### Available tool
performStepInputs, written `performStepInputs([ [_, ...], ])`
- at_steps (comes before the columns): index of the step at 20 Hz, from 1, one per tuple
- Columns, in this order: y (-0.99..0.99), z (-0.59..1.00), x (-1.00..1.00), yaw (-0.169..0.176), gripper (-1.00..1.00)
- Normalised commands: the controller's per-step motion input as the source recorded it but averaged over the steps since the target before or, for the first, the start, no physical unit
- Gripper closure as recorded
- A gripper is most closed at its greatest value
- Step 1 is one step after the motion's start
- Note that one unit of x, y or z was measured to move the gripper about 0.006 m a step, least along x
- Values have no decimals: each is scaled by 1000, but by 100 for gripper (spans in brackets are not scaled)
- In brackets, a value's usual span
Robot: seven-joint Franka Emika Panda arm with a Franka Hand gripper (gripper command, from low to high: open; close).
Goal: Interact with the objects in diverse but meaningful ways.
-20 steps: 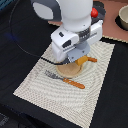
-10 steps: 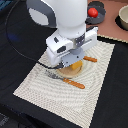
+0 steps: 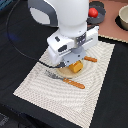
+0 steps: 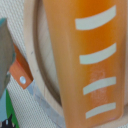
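Plate (image 3: 64, 73) on mat (image 3: 35, 85): yellow block (image 3: 76, 66) inside | fork (image 3: 66, 80) at plate's 6 o'clock | claw (image 3: 73, 59) over block, grip unreadable

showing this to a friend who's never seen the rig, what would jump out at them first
The big white robot arm fills the middle of the exterior view, its gripper low over a ridged yellow-orange block on a tan round plate. An orange-handled fork lies on the striped placemat in front. In the wrist view the block fills most of the picture, orange with pale stripes.
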Motion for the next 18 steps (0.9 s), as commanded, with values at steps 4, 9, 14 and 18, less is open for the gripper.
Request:
performStepInputs([
  [4,70,656,306,-3,-100],
  [9,274,1000,302,-42,-100],
  [14,520,1000,231,0,-100],
  [18,720,773,301,0,-100],
])
